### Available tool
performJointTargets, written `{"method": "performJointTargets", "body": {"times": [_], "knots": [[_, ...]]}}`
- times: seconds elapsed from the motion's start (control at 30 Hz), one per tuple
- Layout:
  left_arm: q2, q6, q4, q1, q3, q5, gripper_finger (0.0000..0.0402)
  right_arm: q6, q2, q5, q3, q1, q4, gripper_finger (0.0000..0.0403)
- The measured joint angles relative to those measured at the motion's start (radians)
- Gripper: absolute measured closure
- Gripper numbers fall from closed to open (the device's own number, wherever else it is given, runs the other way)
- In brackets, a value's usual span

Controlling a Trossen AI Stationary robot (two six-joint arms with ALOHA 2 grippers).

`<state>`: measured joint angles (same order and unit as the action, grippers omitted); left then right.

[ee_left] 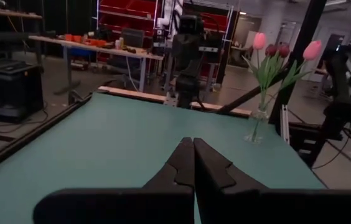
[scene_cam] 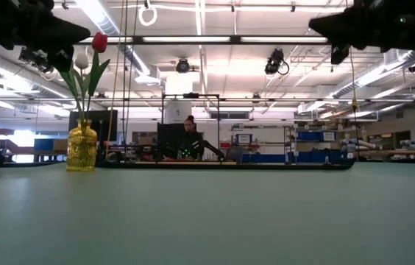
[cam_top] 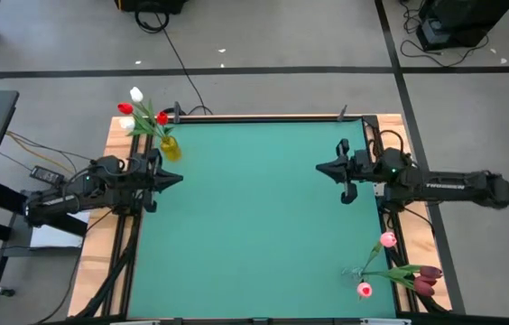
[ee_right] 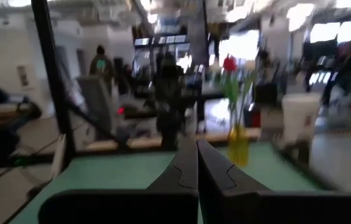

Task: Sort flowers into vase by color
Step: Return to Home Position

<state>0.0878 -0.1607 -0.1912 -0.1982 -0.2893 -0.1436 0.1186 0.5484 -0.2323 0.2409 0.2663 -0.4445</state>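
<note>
A yellow vase stands at the table's far left corner and holds red and white tulips; it also shows in the low view and the right wrist view. A clear vase stands at the near right corner and holds pink and dark maroon tulips; it also shows in the left wrist view. My left gripper is shut and empty, above the table's left side, near the yellow vase. My right gripper is shut and empty, above the table's right side.
The green mat lies between the two grippers. Wooden table edges and dark frame rails run around it. People and workbenches show in the room beyond the table.
</note>
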Motion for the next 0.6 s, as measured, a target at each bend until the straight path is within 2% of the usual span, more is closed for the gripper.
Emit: {"method": "performJointTargets", "body": {"times": [0.13, 0.27, 0.37, 0.5, 0.6], "knots": [[0.0, 0.035, 0.001, 0.0, 0.0, 0.019, 0.0401, -0.063, 0.084, 0.143, 0.0, -0.125, -0.125, 0.0403], [-0.009, 0.071, -0.004, 0.0, 0.0, 0.033, 0.0401, -0.077, 0.075, 0.186, 0.0, -0.206, -0.055, 0.0403], [-0.021, 0.092, -0.046, -0.001, -0.016, 0.038, 0.0401, -0.077, 0.003, 0.185, 0.0, -0.22, 0.037, 0.0403], [-0.048, 0.124, -0.158, -0.001, -0.074, 0.062, 0.0401, -0.07, -0.162, 0.168, 0.0, -0.214, 0.224, 0.0403], [-0.082, 0.146, -0.161, -0.001, -0.087, 0.098, 0.04, -0.057, -0.273, 0.155, -0.009, -0.196, 0.325, 0.0403]]}}
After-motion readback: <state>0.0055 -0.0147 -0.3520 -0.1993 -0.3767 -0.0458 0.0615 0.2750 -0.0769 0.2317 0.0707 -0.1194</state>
